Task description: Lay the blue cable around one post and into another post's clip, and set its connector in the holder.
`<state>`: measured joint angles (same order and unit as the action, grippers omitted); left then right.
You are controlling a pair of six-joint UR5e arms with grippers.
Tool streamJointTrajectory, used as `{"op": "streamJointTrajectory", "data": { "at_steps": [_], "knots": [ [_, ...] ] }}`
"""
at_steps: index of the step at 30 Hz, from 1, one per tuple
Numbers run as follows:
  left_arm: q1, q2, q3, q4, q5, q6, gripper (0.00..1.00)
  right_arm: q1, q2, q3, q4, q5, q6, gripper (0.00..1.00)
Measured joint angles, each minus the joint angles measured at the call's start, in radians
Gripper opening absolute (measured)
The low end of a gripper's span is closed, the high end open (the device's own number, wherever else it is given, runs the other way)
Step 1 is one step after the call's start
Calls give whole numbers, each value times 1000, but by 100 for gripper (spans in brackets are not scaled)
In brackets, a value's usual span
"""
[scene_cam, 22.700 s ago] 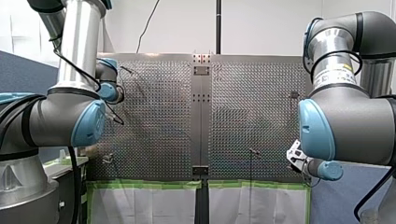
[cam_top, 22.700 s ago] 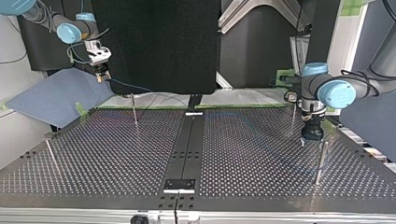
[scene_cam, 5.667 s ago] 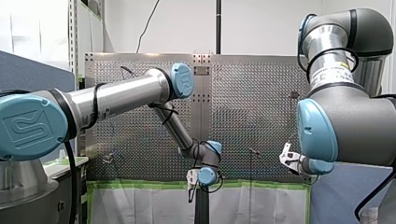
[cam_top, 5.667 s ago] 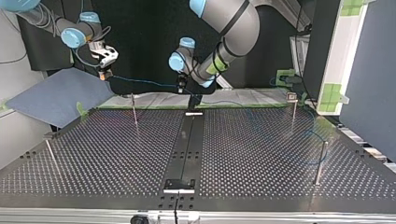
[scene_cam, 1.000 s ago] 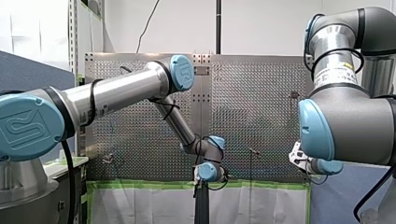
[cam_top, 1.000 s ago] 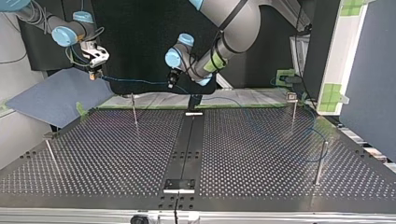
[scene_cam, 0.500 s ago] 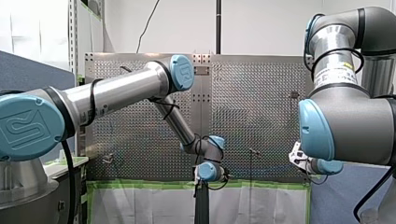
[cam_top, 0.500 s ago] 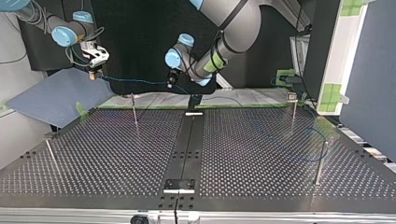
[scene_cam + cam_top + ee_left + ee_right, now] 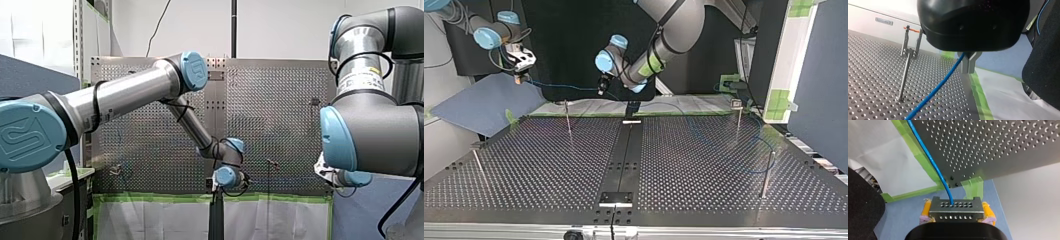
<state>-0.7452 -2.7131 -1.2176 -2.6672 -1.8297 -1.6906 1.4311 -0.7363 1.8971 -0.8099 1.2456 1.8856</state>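
Where it leaves my right claw [image 9: 956,211], the blue cable [image 9: 936,171] points straight ahead of the wrist, its long axis following the green tape [image 9: 919,157] on the edge of the bench [image 9: 998,142]. That claw's yellow pads [image 9: 926,210] are pressed onto either side of the connector [image 9: 955,207], a grey metal block with rows of small round holes.

In the top view the cable hangs taut and nearly level in the air across to my left claw [image 9: 600,90], above the bench's far edge. The left wrist view shows that claw's plain metal fingers [image 9: 970,63] pinched on the thin round cable, which slants down from them over the dull, hole-dotted plate. It passes beside a slim upright post [image 9: 905,71] topped by a forked clip, without touching it.

At the top view's right, a slack curve lies near another thin post [image 9: 767,172]; whether it goes round the post I cannot tell.
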Motion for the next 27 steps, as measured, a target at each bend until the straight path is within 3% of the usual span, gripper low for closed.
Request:
{"op": "streamJointTrajectory", "data": {
  "at_steps": [9, 12, 18, 27],
  "knots": [
    [-17, 11, 2, -1, -10, 0, 0, -22, -8, -5, 7, 0, -5, 0],
    [-14, 15, 6, 0, -10, -1, 0, -24, -9, -19, 14, 0, -16, 0],
    [-9, 18, 25, -1, -8, -1, 0, -24, -10, -42, 45, 0, -32, 0],
    [-6, 18, 44, 1, -8, -4, 0, -14, -10, -75, 44, -8, -32, 0]
  ]
}}
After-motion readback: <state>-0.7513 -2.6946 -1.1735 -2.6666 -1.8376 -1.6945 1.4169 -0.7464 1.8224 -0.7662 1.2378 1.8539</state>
